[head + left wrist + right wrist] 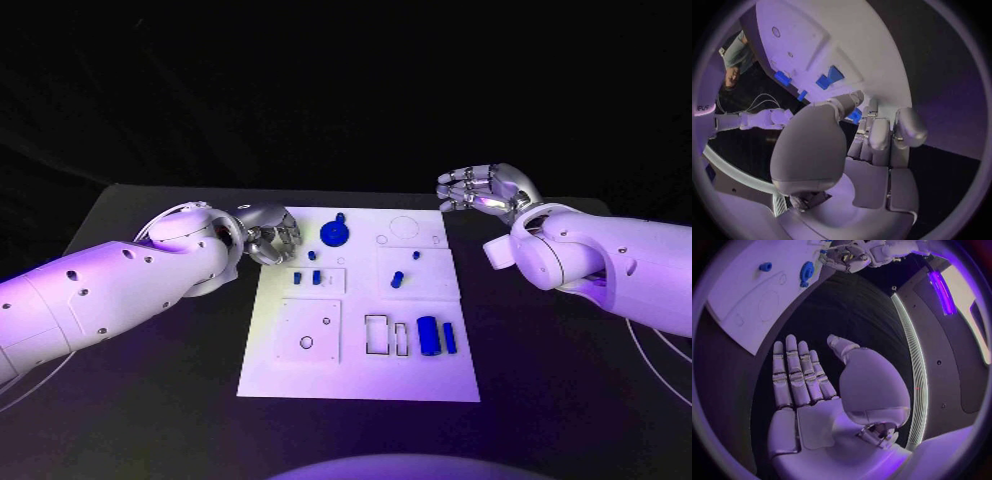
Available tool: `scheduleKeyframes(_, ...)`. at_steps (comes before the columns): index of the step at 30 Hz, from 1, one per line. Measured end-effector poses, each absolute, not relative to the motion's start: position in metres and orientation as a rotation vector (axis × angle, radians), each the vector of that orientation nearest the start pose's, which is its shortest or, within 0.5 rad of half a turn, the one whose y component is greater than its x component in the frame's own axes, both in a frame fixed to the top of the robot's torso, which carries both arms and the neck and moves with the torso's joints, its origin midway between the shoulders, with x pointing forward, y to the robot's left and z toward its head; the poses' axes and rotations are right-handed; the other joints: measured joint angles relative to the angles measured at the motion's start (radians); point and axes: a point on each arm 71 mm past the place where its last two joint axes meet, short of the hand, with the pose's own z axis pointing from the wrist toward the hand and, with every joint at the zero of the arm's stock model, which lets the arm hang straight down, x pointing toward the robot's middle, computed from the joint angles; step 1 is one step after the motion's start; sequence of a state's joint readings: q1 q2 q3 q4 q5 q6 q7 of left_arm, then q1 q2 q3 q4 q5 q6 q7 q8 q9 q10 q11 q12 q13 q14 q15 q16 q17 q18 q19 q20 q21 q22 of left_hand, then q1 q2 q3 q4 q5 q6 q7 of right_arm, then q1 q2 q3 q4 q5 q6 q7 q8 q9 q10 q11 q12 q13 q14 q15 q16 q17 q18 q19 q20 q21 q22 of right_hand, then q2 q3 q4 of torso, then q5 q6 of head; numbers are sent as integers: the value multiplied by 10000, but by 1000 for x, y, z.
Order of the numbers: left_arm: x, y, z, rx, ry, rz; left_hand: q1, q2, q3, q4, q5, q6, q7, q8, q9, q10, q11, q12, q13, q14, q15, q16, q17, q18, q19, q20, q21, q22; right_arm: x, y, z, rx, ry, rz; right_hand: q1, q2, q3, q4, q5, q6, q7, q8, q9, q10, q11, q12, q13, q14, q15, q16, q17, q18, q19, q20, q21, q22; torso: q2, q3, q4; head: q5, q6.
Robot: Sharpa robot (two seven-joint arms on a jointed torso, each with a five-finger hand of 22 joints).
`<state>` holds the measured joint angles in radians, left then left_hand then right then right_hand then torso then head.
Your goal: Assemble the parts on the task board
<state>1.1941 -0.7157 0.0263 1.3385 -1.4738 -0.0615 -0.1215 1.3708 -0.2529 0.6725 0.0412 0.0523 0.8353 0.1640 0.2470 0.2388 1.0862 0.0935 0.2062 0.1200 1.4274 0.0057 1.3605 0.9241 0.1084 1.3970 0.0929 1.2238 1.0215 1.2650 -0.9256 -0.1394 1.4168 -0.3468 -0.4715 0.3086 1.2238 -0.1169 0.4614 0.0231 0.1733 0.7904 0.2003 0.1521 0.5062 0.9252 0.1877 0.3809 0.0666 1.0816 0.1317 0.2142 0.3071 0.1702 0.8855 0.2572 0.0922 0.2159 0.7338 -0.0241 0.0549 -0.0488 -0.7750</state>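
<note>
Parts (427,334) — about eight blue — lie on one task board (361,380); both hands' fingers released.

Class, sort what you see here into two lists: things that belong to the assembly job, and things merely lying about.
Job: task board; blue parts, such as the gear and cylinder; left hand; right hand.
Lying about: only the table itself; no stray things.

Free room around the white task board (289,375)

My left hand (264,238) blocks the board's far left corner, just beside the round blue gear part (335,234). My right hand (488,189), fingers spread and empty, hangs beyond the far right corner over bare black table (548,400). The near half of the board is free to reach from above.
</note>
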Motion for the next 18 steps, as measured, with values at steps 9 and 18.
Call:
scheduleKeyframes(9,523,222,-182,-542,17857,-6996,310,310,483,-182,0,839,55,469,170,239,16,492,242,-788,51,-843,-1896,191,-735,12,-1035,-1450,502,-282,-183,6572,15307,10470,871,192,586,-1267,-269,1390,-225,218,-149,1451,-802,191,16,3100,-1132,2475,1398,-6,2574,-1336,2477,1396,-7,1,0,-18,109)
scheduleKeyframes(18,513,256,-181,-6105,16779,-11472,62,257,66,-194,0,611,87,557,170,-9,40,1203,544,-2363,102,-2445,-4520,651,-2263,111,-3525,-4402,495,-254,-182,2265,17033,9061,292,121,592,-1720,-28,2020,-382,-219,-620,2108,-1057,-837,40,3806,-1370,6989,5013,-6,2402,-1725,5470,3847,3,-6,-4,-290,270)
